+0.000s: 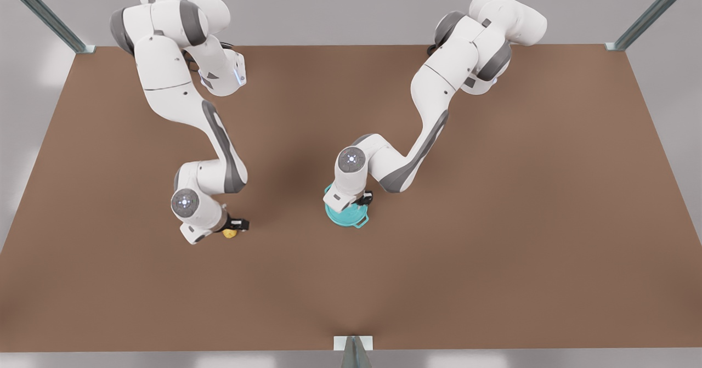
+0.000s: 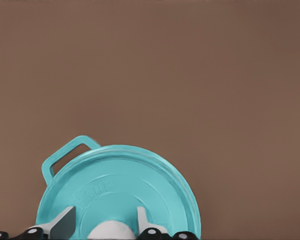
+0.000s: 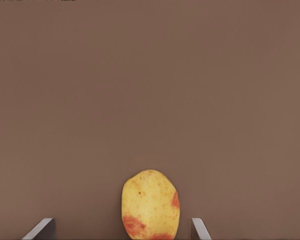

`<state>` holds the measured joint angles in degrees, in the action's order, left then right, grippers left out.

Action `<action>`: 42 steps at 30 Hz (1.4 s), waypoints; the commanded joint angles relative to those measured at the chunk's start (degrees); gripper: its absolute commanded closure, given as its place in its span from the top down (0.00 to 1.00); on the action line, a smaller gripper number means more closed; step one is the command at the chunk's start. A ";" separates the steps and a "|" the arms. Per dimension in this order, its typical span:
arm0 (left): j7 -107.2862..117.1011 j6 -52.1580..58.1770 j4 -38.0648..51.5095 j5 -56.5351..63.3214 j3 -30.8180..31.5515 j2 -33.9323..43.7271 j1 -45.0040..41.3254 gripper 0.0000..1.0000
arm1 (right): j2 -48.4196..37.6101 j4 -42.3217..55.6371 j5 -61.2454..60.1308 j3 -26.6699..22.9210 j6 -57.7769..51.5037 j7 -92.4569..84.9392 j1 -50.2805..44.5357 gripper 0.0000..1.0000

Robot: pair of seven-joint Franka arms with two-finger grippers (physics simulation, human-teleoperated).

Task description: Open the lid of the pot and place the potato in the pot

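The pot (image 1: 347,215) stood near the middle of the brown table (image 1: 493,220) with the pot lid (image 2: 121,190) still seated on it, and the left gripper (image 2: 106,225) hung straight over it, its fingers (image 2: 64,223) parted on either side of the lid's white knob (image 2: 110,230) without quite closing on it. Well off from the pot, toward the front view's left, the potato (image 3: 150,205) lay on the table, and the right gripper (image 3: 121,230) sat low over it with its fingers spread wide, the potato between them and untouched.
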<state>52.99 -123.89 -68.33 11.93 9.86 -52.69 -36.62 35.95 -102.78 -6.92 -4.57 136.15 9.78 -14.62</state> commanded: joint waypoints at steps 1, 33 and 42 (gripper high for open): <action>8.44 -0.39 0.04 0.11 -0.02 0.13 -0.03 0.40 | 0.61 0.03 -1.69 0.00 1.92 -3.54 0.47 1.00; -50.88 24.75 -26.51 -12.63 -1.77 43.73 39.69 1.00 | -3.87 0.65 -2.57 4.83 -3.26 -4.85 -0.59 0.47; -51.41 25.72 -22.64 -10.26 -0.98 41.09 37.58 1.00 | -6.60 9.08 -1.96 11.78 -6.51 -5.56 -9.99 0.47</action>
<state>15.10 -98.33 -91.02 1.07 8.69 -11.65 1.40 29.63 -94.03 -9.45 7.18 131.65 3.47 -23.75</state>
